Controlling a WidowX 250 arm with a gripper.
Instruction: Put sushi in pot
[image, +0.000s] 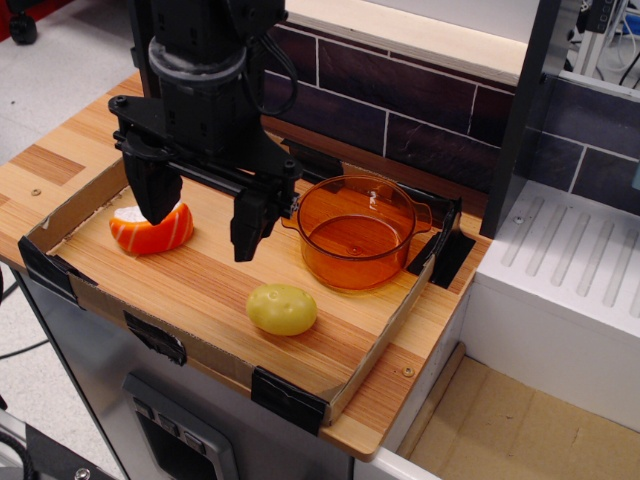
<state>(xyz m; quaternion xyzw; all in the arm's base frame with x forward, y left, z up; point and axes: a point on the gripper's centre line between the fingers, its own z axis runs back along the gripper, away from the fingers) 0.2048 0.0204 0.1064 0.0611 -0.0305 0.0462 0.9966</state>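
The sushi (152, 232) is an orange striped piece with a white side, lying at the left of the wooden tray (210, 300). The pot (356, 234) is a transparent orange pot with side handles, standing at the tray's right back. My gripper (204, 220) hangs open over the tray. Its left finger (153, 190) overlaps the sushi's top. Its right finger (250, 222) stands clear, between the sushi and the pot. I cannot tell whether the left finger touches the sushi.
A yellow potato-like lump (282, 309) lies at the tray's front middle. The tray has low cardboard walls with black tape corners (290, 400). A dark brick wall (400, 110) rises behind. A white drain rack (570, 260) sits to the right.
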